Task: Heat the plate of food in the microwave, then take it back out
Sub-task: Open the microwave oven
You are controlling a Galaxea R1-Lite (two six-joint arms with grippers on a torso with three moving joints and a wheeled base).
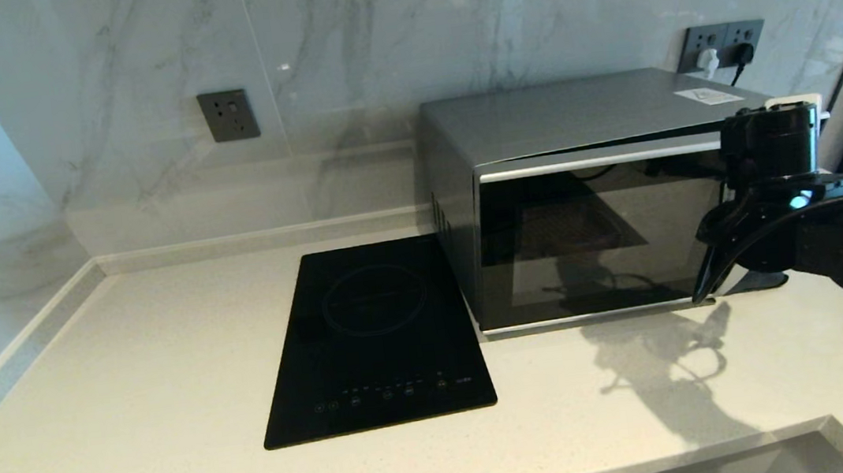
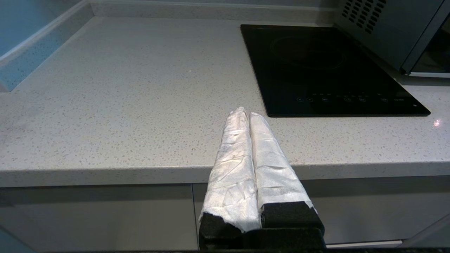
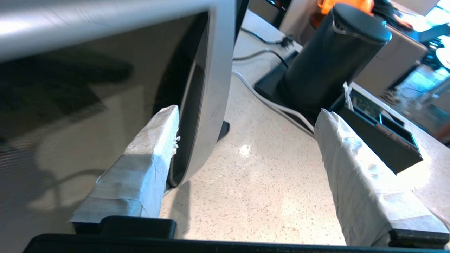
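Observation:
The silver-grey microwave [image 1: 575,120] stands at the back right of the counter, and its dark glass door [image 1: 596,236] is slightly ajar. The plate of food is not in view. My right gripper [image 1: 715,270] is open at the door's right side. In the right wrist view the gripper [image 3: 246,116] straddles the curved silver handle band [image 3: 214,91]. One taped finger [image 3: 147,158] sits between the band and the glass; the other finger [image 3: 355,175] is well out to the side. My left gripper [image 2: 246,112] is shut and empty, parked at the counter's front edge.
A flat black induction cooktop [image 1: 373,337] lies just left of the microwave. To the right of the microwave stand a black kettle [image 3: 327,59] on its base, a black box [image 3: 383,140] and white cables [image 3: 267,103]. Wall sockets [image 1: 721,44] are behind it.

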